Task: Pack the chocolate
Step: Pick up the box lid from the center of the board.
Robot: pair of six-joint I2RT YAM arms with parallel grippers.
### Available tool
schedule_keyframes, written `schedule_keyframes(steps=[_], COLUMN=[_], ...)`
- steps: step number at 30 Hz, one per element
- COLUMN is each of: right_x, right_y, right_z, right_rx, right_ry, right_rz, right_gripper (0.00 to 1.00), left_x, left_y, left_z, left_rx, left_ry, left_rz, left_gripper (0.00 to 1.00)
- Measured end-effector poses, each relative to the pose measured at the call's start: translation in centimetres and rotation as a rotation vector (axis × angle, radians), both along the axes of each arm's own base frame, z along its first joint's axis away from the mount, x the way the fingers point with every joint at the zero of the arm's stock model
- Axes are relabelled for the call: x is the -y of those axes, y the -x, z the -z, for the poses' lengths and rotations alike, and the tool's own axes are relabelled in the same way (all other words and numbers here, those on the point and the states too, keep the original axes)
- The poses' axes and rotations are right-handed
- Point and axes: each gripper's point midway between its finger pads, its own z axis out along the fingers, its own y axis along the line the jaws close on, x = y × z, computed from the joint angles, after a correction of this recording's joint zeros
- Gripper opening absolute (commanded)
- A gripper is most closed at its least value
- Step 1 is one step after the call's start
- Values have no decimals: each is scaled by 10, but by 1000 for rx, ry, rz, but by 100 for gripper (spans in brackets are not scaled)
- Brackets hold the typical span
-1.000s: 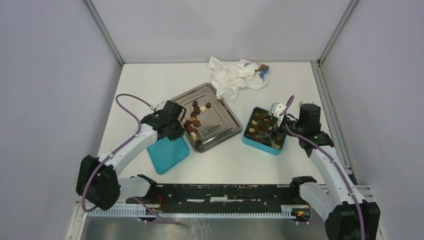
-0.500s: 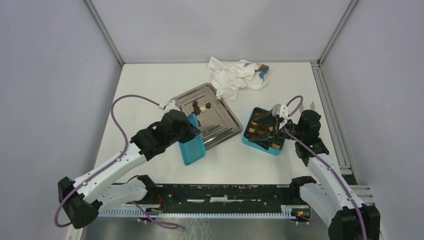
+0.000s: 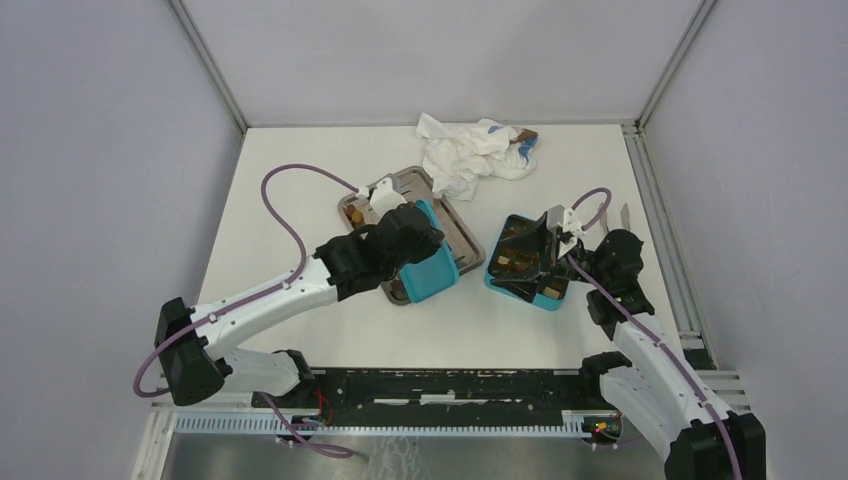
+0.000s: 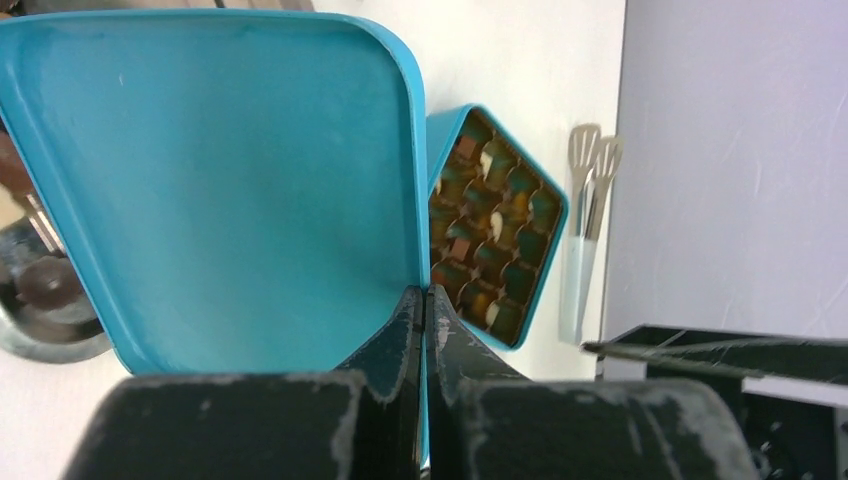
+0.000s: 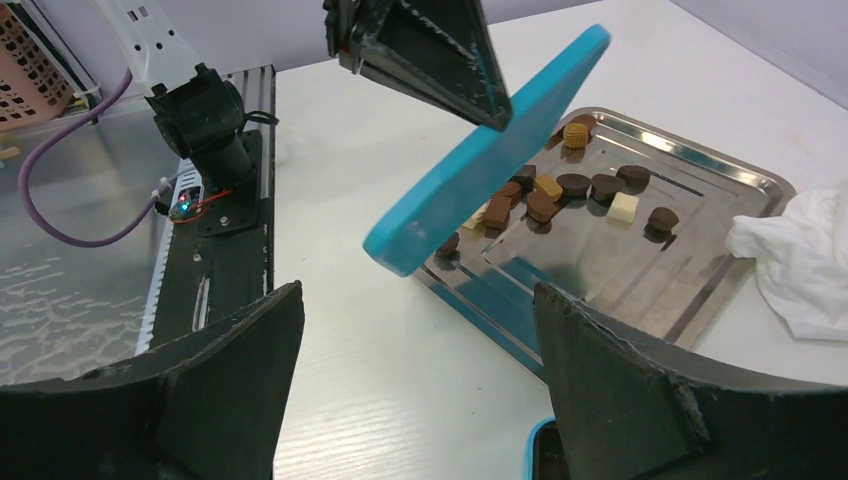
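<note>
Loose chocolate (image 5: 575, 185) pieces, dark, light brown and cream, lie on the steel tray (image 5: 700, 270). More chocolate (image 4: 490, 235) fills the cells of the teal box (image 3: 491, 273), right of the tray (image 3: 362, 197). My left gripper (image 3: 419, 240) is shut on the edge of the teal lid (image 3: 432, 270), which hangs tilted on edge over the tray's near right corner. The lid (image 4: 220, 180) fills much of the left half of the left wrist view, pinched at the left gripper (image 4: 425, 300). Over the box, my right gripper (image 3: 526, 262) stands open and holds nothing; in its own view the right gripper (image 5: 415, 340) faces the lid (image 5: 480, 160).
A crumpled white cloth (image 3: 470, 152) with blue marks lies behind the tray. A pair of tongs (image 3: 624, 215) lies on the table right of the box, near the right wall. The black base rail (image 3: 440, 385) runs along the near edge.
My left arm lifted the teal lid off the table left of the tray and carried it right, tipped on edge, over the tray. The right gripper stayed open at the box.
</note>
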Motion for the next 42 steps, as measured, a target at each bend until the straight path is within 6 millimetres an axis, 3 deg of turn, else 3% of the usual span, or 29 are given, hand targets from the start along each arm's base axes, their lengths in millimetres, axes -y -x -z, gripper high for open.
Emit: schedule_keyframes(steps=[9,14,23,29,37,39,42], right_x=[-23,-29,-25,-28,-24,-18,-15], right_y=[-10,-14,-51,-56,-62,-69,-70], right_z=[18,32,31,46,49,50,48], right_rx=[-5,-11,-54,-98,-110,-122,-130], right_ry=[107,151,121,119,117,116,106], right_rz=[-24,-4,205,246,297,345,355], right_gripper=[91,91,88,64,13,5,0], left_x=[25,36,51,60,71,72,74], left_y=[-27,-36,-33,-36,-38,-37,-37], left_z=[-28,-24,-17,-23,-17,-18,-20], left_rx=[73,85,79,87,79,80,84], left_ry=[58,65,98,135,150,154,166], left_rz=[-120,-156,-194,-213,-222,-225,-224], left_gripper=[2,2,2,2,2,13,46])
